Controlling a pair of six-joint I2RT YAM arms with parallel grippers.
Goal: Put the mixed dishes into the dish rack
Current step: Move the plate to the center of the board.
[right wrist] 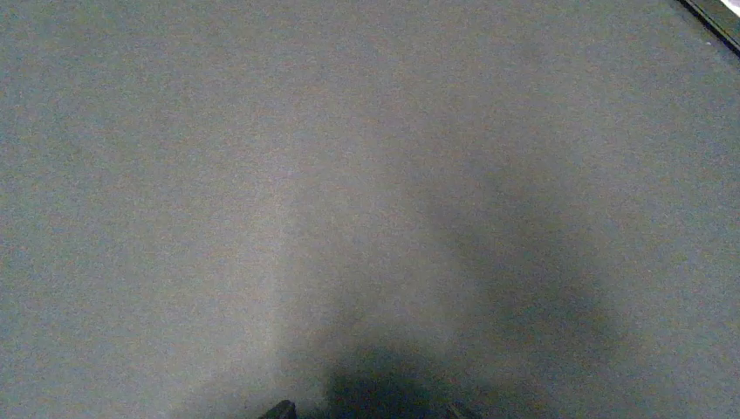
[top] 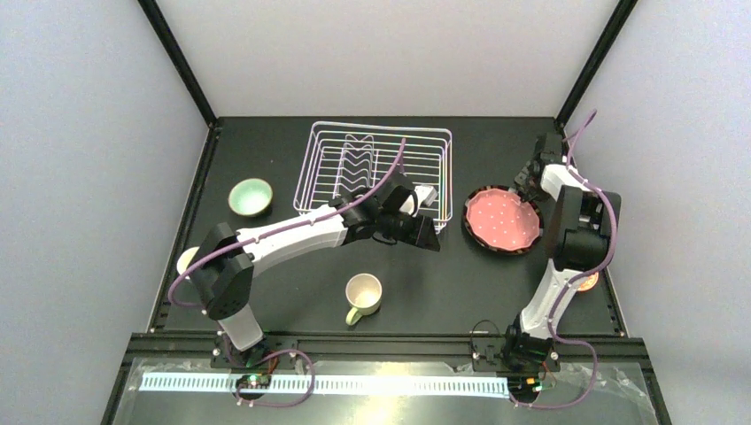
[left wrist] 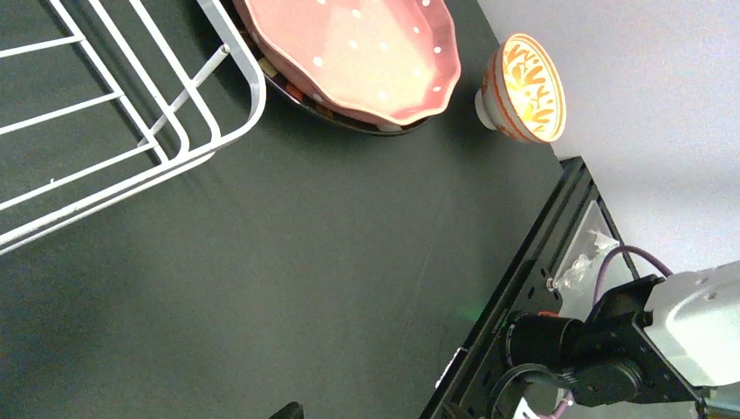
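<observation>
The white wire dish rack (top: 381,164) stands at the back middle with nothing in it; its corner shows in the left wrist view (left wrist: 236,96). My left gripper (top: 423,234) hovers by the rack's front right corner; one fingertip (left wrist: 288,410) shows, with nothing held. The pink dotted plate (top: 502,220) lies on a dark-rimmed plate (top: 509,251) and also shows in the left wrist view (left wrist: 358,52). My right gripper (top: 530,181) is low over bare table beyond the plates, its fingertips (right wrist: 279,408) apart and empty. The cream mug (top: 363,295), pale-green bowl (top: 251,197) and orange-patterned bowl (left wrist: 524,87) stand on the table.
A pale round dish (top: 187,259) is half hidden behind the left arm's shoulder. The orange-patterned bowl (top: 590,282) sits close behind the right arm near the table's right rail. Black frame posts stand at both back corners. The mint plate and light-blue mug are out of view.
</observation>
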